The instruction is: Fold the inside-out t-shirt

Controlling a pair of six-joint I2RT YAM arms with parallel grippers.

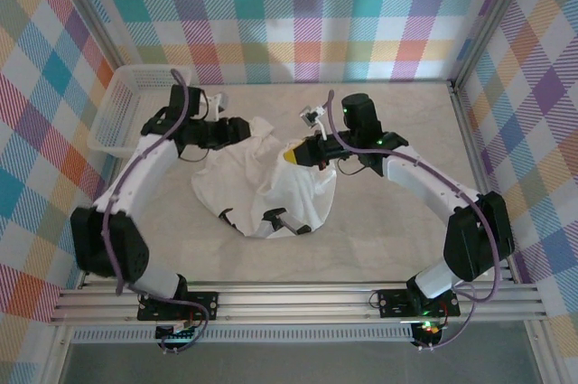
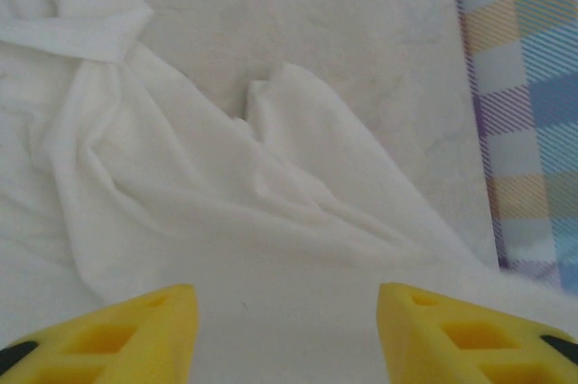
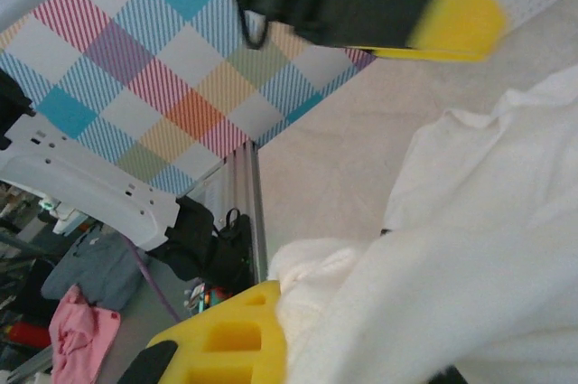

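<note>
– Left end effector point(image 1: 244, 128) first: where is it, and how do its yellow fingers point(image 2: 135, 334) stand?
– At the far left corner of the plain white short-sleeved t-shirt point(image 1: 271, 187) of thin soft fabric. In the wrist view the left end effector point(image 2: 284, 298) has its two fingers wide apart, gripping nothing. A smooth stretch of the t-shirt lies under and between them, with crumpled folds beyond.
– Where does the t-shirt lie as a whole?
– Crumpled in a loose heap in the middle of the pale marbled table point(image 1: 406, 122), between the two arms. Some small dark bits point(image 1: 274, 216) sit at its near edge, too small to tell what they are.
– And the right end effector point(image 1: 293, 156)?
– It is at the far right part of the t-shirt, where the cloth reaches up to it. Its wrist view shows the jaws almost shut, one yellow finger at the bottom and the other hidden by the cloth. Bunched cloth lies against the visible one and is caught between the two, so the t-shirt is clamped.
– Any containers?
– One, a white plastic lattice basket point(image 1: 110, 122) at the far left corner of the table, just beside the left arm and apart from the t-shirt. Its lattice walls and floor are in plain view
</note>
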